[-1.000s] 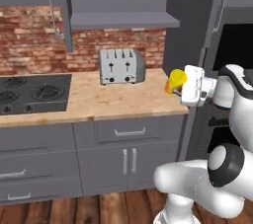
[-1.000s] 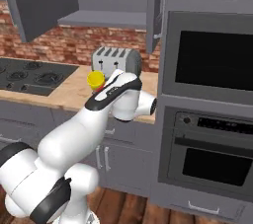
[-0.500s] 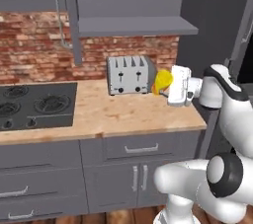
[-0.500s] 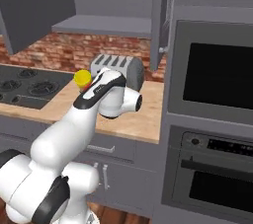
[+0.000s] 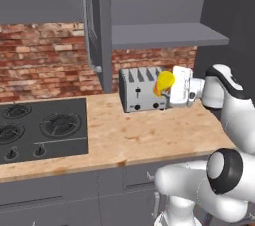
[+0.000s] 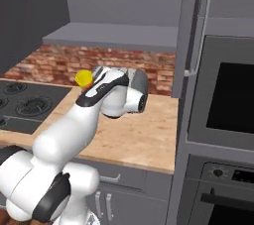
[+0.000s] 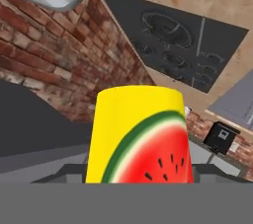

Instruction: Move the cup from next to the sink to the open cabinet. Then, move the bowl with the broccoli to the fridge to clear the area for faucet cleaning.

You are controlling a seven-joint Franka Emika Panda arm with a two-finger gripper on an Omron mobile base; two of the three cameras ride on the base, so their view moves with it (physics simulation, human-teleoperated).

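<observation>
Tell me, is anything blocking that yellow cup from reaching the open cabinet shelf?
Nothing visible is. The end effector holds the cup in the air in front of the toaster, and the open cabinet shelf sits above it with only open space between; its door is swung aside to the left.

Smooth cup (image 7: pixel 138 134), wood countertop (image 5: pixel 149 138), brick wall (image 5: pixel 40 60)
</observation>
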